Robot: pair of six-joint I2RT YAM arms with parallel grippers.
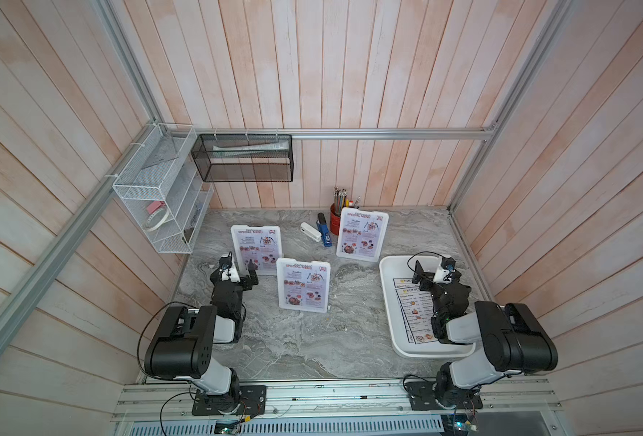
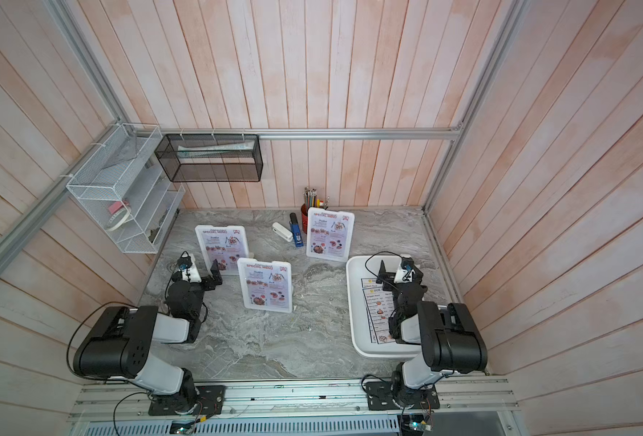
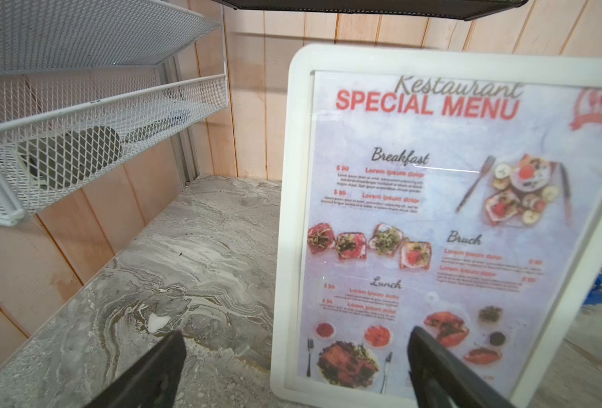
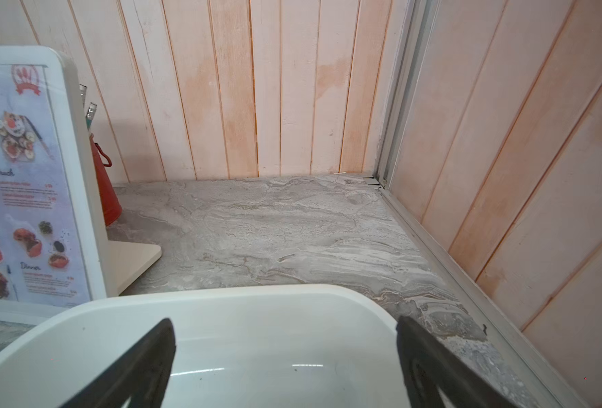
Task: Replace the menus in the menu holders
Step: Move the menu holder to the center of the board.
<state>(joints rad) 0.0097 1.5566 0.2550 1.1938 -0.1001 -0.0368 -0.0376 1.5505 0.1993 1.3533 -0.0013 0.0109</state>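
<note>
In both top views you get the whole grey marbled surface [image 1: 312,339]. Three white plastic slanted menu holders [image 1: 305,308] stand on it, each with a red-headed "SPECIAL MENU" paper sheet [image 1: 303,287] inside. The black-headed "DIM SUM INN" paper sheets [image 1: 414,305] lie overlapped in the large white rectangular tray [image 1: 385,287] at the right, partly under the right arm. Neither wrist view shows you those tray sheets. The left wrist view sharpens what the top views blur: the left holder [image 3: 296,176] close up, its sheet readable down to "Breakfast" and "Lunch". Your left pincer [image 3: 296,333] is spread wide and empty there, one side over bare surface and the other in front of the sheet's lower part; you cannot tell whether it touches the holder. The right wrist view shows your right pincer [image 4: 284,321] just as wide and empty above a bare corner of the tray. It also gives you the back-right holder [image 4: 68,159] from the side, with its flat foot [image 4: 137,261] and the red pencil cup [image 4: 107,190] just behind it. Only the top views show the whole blue stapler [image 1: 325,238] lying beside that cup.
</note>
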